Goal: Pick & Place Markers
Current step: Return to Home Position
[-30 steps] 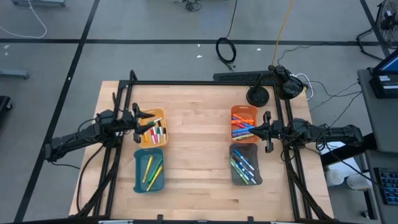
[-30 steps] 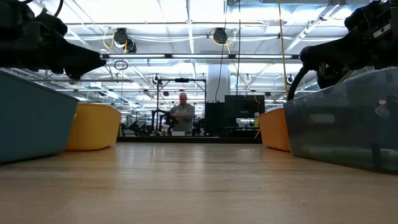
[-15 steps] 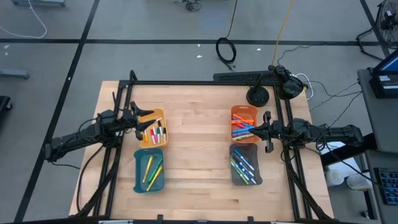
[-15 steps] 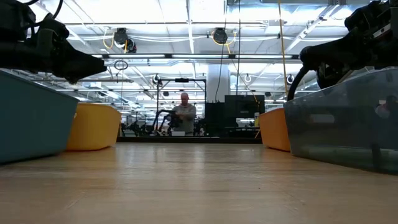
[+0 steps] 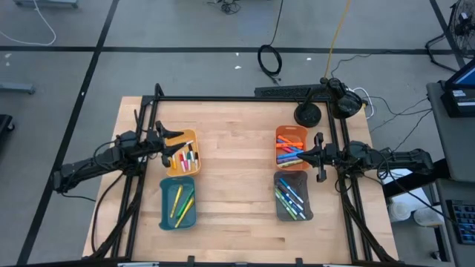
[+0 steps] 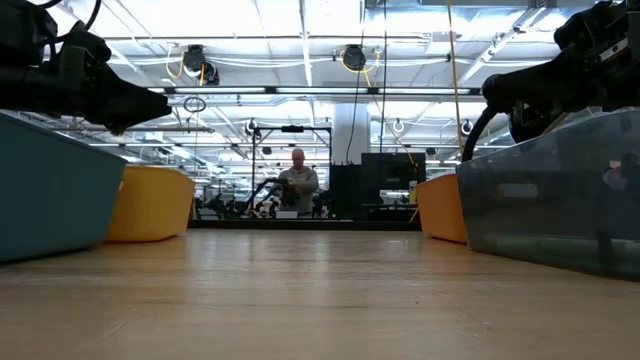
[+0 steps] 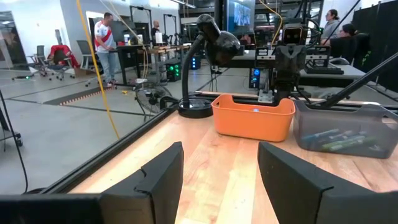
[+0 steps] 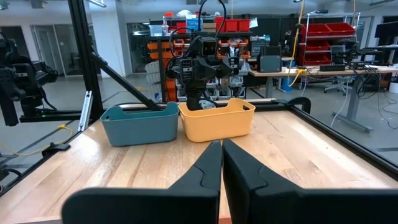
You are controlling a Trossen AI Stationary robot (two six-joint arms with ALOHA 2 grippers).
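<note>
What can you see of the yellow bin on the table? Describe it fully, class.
The yellow bin is a small rectangular tub with rounded corners, a lipped rim and opaque, smooth plastic-looking walls. It stands upright and open on the wooden table, on the left arm's side, close beside the teal bin. Inside lie several thin white mini markers with red, green and other caps. The open left tool hangs over its outer edge; contact cannot be judged.

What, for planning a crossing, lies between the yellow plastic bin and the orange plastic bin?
Only bare light wooden tabletop; the high view shows that stretch clearly.
</note>
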